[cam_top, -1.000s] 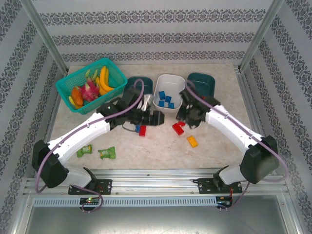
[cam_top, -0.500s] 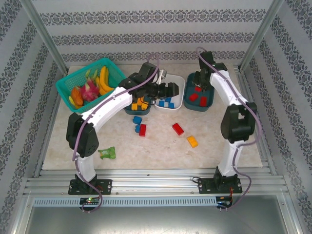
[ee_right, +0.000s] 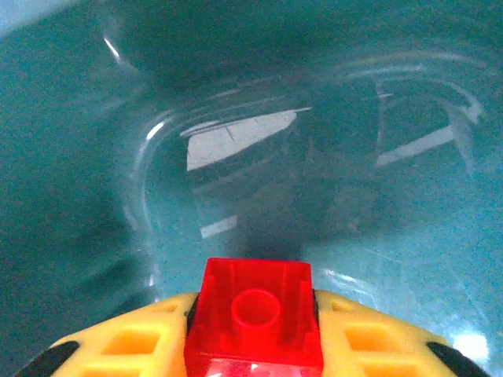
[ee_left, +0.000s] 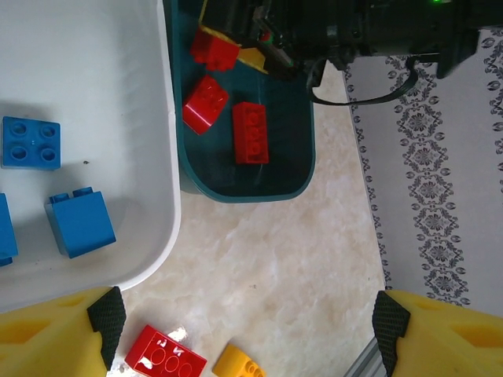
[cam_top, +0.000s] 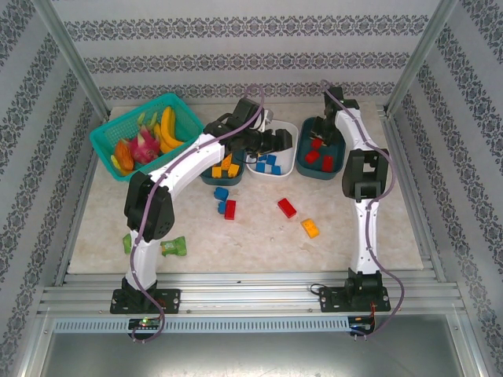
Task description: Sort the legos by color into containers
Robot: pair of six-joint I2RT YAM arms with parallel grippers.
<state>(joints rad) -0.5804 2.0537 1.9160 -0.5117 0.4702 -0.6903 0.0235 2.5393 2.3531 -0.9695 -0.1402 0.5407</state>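
Overhead, beige marbled tabletop (cam_top: 259,236), patterned walls (cam_top: 236,31), left pincer (ee_left: 248,318) spread, right pincer (ee_right: 253,353) pinching 1 red lego (ee_right: 255,314) over teal tub (ee_right: 377,236)

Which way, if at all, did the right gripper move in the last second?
Yes. It went from the table in front of the white tub back to over the right teal tub, shut on a red brick.

On my far left sits a bright teal plastic mesh basket (cam_top: 130,115) of toy fruit: yellow bananas (cam_top: 167,129), a pink dragon fruit (cam_top: 144,147). Two small green packets (cam_top: 173,247) lie on the beige marbled tabletop (cam_top: 259,243) near me.
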